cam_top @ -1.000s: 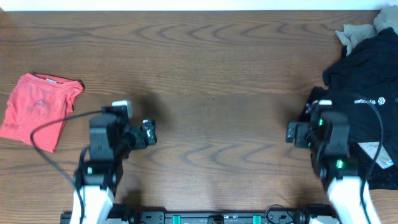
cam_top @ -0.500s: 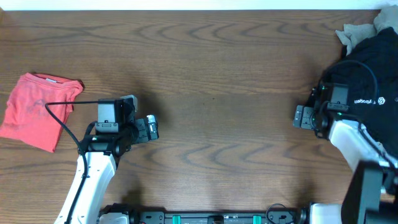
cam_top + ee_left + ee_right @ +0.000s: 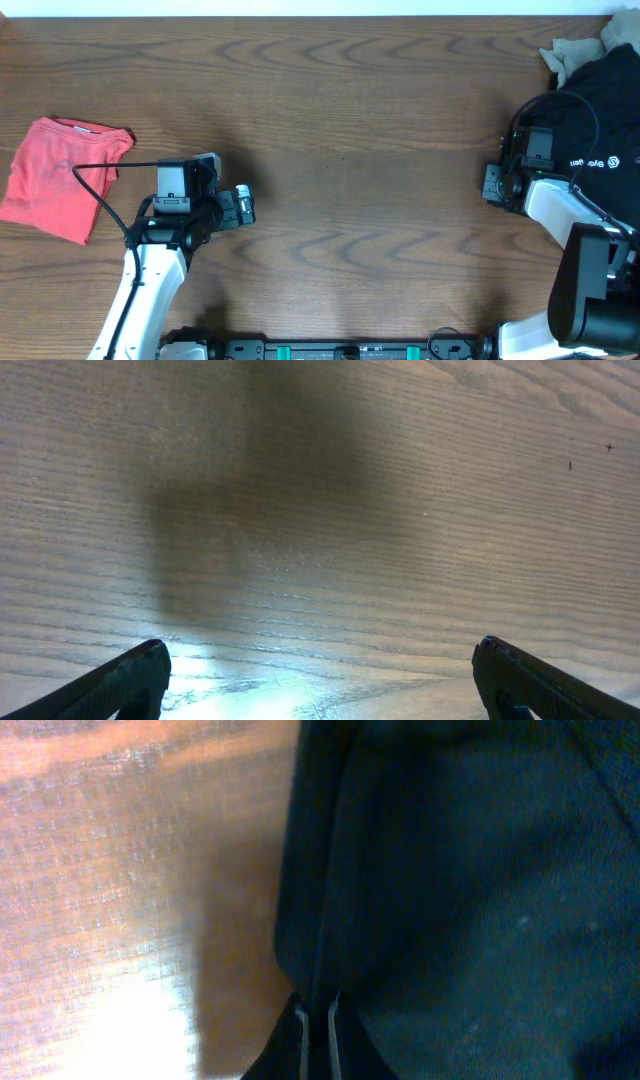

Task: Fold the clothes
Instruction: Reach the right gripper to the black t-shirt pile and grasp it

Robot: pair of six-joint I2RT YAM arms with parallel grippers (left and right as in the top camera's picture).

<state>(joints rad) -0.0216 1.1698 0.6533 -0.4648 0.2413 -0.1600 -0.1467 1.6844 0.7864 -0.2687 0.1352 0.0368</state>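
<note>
The black shirt lies in a loose, crumpled heap at the table's right end. It runs from the far right corner down along that side and spills out of the overhead view, so its full outline cannot be seen. As far as it has a long axis, that axis follows the table's right edge from far to near. The shirt is matte and dark, with soft ridges and no flat panel showing, and its small white logo lettering faces up near the inner edge. That inner edge, towards the table's middle, is where the right gripper meets it. In the wrist view the jaws are pressed together, with a fold of black cloth rising straight from the fingertips and bare wood beside it, so the gripper appears to have pinched the shirt's border. A beige garment pokes out from under the shirt at the table's far right corner. The right arm is therefore the nearer one by far, and dragging the shirt out to spread it would likely go towards the table's open middle. The left gripper hangs over bare wood left of the table's middle, jaws spread wide and holding nothing. The coral tee lies folded at the table's left end, well apart from the shirt.
</note>
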